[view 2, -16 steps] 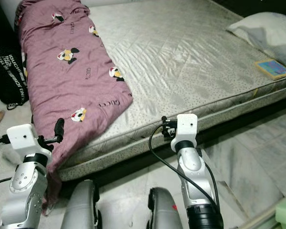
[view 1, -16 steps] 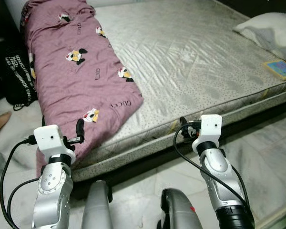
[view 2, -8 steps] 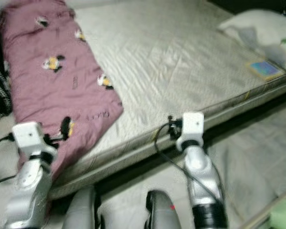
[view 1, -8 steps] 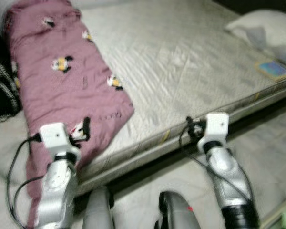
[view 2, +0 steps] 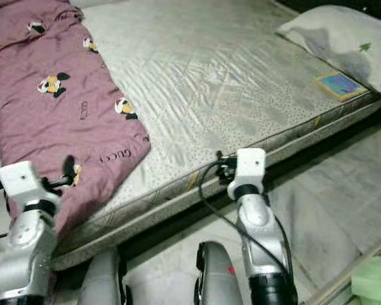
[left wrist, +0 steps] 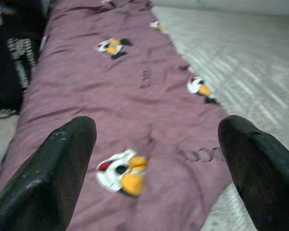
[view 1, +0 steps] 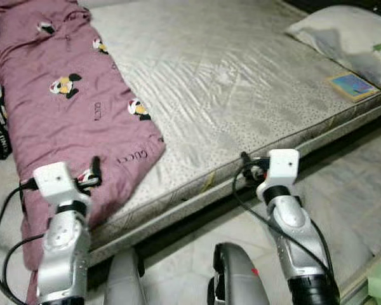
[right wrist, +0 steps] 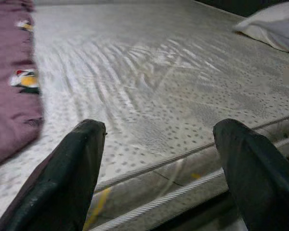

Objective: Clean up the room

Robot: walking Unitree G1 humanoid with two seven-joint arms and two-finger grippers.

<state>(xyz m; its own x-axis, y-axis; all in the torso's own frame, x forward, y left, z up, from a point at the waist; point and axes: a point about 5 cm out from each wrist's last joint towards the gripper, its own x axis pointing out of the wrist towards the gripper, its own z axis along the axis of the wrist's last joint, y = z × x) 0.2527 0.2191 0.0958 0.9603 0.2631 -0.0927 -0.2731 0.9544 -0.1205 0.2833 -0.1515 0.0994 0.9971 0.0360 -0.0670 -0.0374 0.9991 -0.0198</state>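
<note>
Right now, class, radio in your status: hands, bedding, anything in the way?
Left hand open, over the quilt. Right hand open, at the mattress edge. Quilt overhangs that edge. Pillow and book at far end; nothing between.

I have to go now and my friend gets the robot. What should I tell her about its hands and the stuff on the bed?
Left gripper: open, holding nothing, raised over the near end of the purple blanket.
Right gripper: open, holding nothing, at the mattress edge.
The blanket lies along the robot's left side of the mattress, its near end hanging over the edge. A pillow and a small book sit at the far right corner.
Whether any tidying is done can't be told from this moment.
</note>
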